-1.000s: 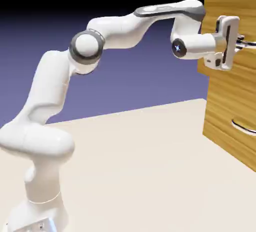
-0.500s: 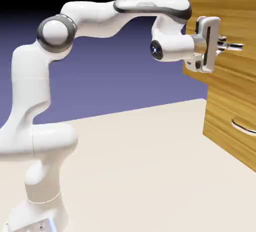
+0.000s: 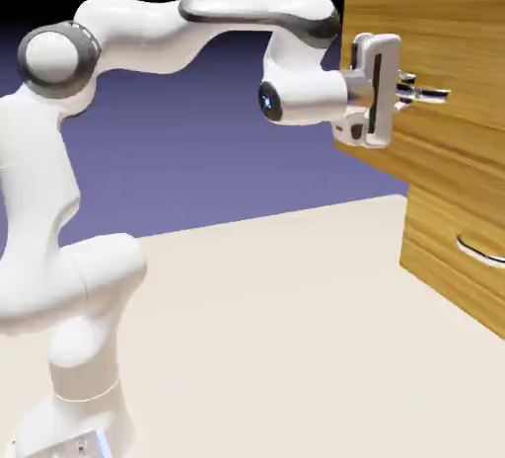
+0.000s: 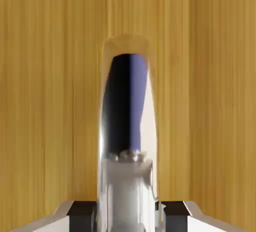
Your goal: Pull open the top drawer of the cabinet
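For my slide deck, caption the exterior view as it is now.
Gripper shut on the silver handle, the top drawer standing out beyond the lower drawer.

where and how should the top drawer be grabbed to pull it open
Best by its slim silver handle, coming straight at the front from the robot's side, one finger on each side of the bar. The handle stands out from the flat wood, which offers nothing else to pinch. The gripper already has it that way, with the bar between its fingertips.
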Motion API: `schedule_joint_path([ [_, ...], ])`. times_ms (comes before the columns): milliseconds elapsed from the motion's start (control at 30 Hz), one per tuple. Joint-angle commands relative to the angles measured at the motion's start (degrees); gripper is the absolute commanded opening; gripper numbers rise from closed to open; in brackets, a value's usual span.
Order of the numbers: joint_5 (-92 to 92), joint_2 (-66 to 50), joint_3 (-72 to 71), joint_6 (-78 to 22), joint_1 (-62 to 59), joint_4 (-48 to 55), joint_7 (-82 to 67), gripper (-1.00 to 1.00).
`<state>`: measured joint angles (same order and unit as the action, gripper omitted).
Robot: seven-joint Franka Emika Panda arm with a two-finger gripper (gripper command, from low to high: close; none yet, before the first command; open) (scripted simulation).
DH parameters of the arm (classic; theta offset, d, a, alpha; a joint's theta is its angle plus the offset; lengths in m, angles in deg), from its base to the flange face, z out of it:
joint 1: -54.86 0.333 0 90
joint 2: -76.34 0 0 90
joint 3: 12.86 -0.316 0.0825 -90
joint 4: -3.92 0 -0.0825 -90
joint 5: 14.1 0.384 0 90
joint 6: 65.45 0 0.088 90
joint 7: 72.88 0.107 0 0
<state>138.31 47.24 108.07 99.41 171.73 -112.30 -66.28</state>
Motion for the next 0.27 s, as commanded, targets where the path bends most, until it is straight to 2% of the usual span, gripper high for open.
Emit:
schedule_joint_path([
  [0,-0.5,-1.1,2.0,-0.2,2.1,-1.6,0.9,-1.0],
  [133,-2.6,-5.1,8.1,-0.8,8.7,-7.0,3.8,-1.0],
  [167,-2.6,-5.1,8.1,-0.8,8.7,-7.0,3.8,1.0],
  [233,-3.4,-6.5,9.8,-0.8,10.8,-8.7,4.6,1.0],
])
